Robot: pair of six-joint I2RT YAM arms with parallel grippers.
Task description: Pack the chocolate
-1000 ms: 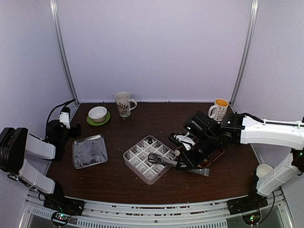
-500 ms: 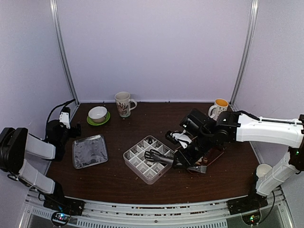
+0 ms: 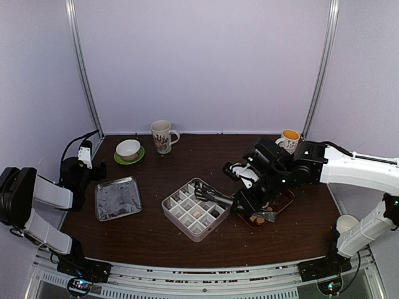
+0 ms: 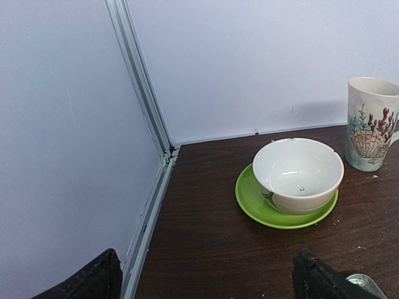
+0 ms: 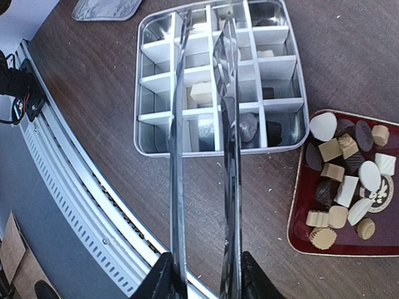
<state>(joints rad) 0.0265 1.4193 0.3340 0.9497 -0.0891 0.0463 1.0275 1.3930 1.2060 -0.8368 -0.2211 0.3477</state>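
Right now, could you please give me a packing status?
Left gripper open near the bowl. Right gripper shut on tongs, tips spread over the divided box. Most chocolates on the red tray, few boxed. Nothing blocking the box.

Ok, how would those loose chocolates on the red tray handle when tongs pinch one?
The chocolates are small, so likely light. They look smooth-sided, so one could slip between the thin metal tongs. Round ones may roll if nudged.

White bowl [image 4: 298, 177] on green saucer [image 4: 249, 202], shell-print mug [image 4: 371, 124] alongside
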